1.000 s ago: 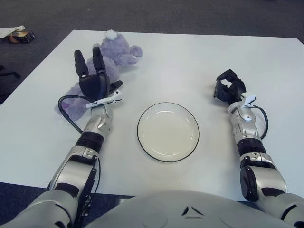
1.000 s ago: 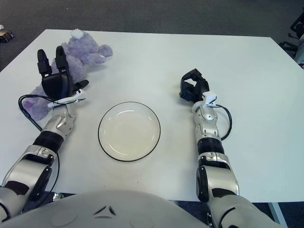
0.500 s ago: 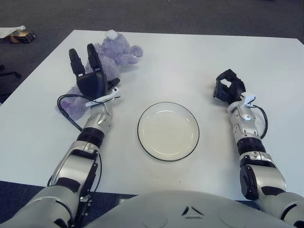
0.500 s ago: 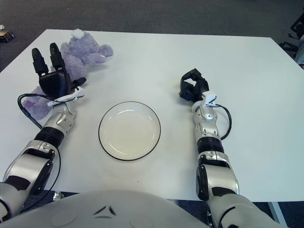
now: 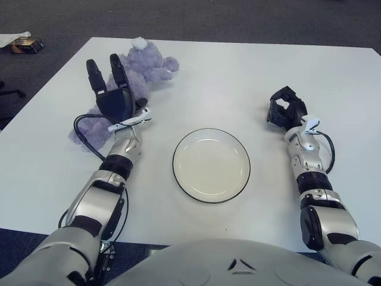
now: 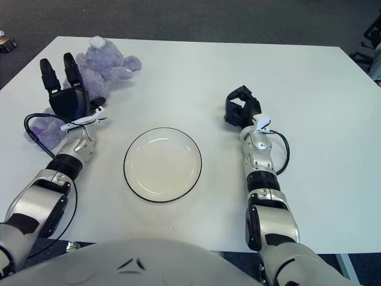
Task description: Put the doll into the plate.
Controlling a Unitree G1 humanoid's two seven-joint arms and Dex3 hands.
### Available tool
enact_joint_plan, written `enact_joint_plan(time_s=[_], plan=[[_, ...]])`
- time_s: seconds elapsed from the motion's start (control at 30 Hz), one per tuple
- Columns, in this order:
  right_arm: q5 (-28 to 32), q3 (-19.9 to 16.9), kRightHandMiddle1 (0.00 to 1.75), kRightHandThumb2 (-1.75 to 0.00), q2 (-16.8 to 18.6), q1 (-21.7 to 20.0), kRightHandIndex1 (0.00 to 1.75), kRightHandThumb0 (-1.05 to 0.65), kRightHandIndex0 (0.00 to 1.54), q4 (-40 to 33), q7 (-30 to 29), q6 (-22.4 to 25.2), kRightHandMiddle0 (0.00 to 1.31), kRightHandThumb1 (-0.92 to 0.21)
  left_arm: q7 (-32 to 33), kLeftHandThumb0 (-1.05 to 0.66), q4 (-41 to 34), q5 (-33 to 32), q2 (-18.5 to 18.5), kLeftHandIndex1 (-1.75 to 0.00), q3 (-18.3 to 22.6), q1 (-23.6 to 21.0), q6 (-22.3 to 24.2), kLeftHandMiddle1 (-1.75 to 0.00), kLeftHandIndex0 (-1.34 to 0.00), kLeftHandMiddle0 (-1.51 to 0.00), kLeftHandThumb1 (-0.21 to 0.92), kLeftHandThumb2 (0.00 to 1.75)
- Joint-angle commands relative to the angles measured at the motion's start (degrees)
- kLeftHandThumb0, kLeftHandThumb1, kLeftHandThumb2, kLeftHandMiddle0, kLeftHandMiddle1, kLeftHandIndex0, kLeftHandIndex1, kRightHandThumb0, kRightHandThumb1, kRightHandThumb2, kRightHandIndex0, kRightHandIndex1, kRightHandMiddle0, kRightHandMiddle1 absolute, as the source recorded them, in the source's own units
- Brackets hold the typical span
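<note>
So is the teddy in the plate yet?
No. The plate is empty; the purple doll lies on the table behind the open left hand.

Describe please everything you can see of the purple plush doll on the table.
The pale purple plush teddy bear doll looks soft and fuzzy, with a small white tuft at its top end. It lies on the white table, in the far left corner region, stretched diagonally from far right to near left. Rounded limbs stick out toward the right. The left robot hand, black with its fingers spread, shows in front of its middle and hides that part; contact cannot be confirmed. It lies well apart from the round white plate with a dark rim.
</note>
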Motion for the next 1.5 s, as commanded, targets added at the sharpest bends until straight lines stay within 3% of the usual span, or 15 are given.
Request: enact_joint_plan(time_s=[0.0,0.3,0.5,0.77,1.33,1.47], plan=[[-0.8,0.7,1.75,-1.03,1.8,4.1,1.75,-0.41,0.96,3.6,-0.3,2.9,0.43,-0.55,-1.2,-0.91,3.0,-1.0,-0.3,-0.13,-1.1,1.6,-0.2,0.00,0.00,0.00,0.53,0.48],[-1.0,0.8,1.75,-1.02,2.1,4.0,1.75,-0.41,0.95,3.5,-1.0,3.0,0.43,-0.55,-6.7,-0.98,6.9,-4.2,0.0,-0.10,-1.0,-1.0,-3.3,0.00,0.00,0.00,0.54,0.49],[-1.0,0.6,1.75,-1.03,2.2,3.9,1.75,-0.41,0.97,3.6,-0.8,3.1,0.44,-0.54,-12.2,-1.04,8.9,-7.6,-0.4,-0.02,-0.5,-2.9,-5.0,0.00,0.00,0.00,0.66,0.36],[-1.3,0.6,1.75,-1.04,2.3,4.0,1.75,-0.42,0.98,3.5,-1.1,3.2,0.44,-0.53,-14.3,-1.05,14.4,-8.4,-0.3,0.00,-1.5,-6.5,-6.0,0.00,0.00,0.00,0.78,0.21],[-1.1,0.5,1.75,-1.04,2.3,4.3,1.75,-0.41,0.96,3.0,-0.6,3.2,0.44,-0.54,-19.5,-1.01,22.8,-9.9,0.6,-0.04,-4.5,-11.6,-7.8,0.00,-0.05,0.00,0.77,0.16],[-1.2,0.6,1.75,-1.04,2.3,4.4,1.75,-0.41,0.96,2.5,-0.7,3.4,0.44,-0.54,-20.2,-1.00,24.3,-10.3,0.6,-0.20,-4.6,-12.4,-8.3,0.00,-0.01,0.00,0.75,0.19]])
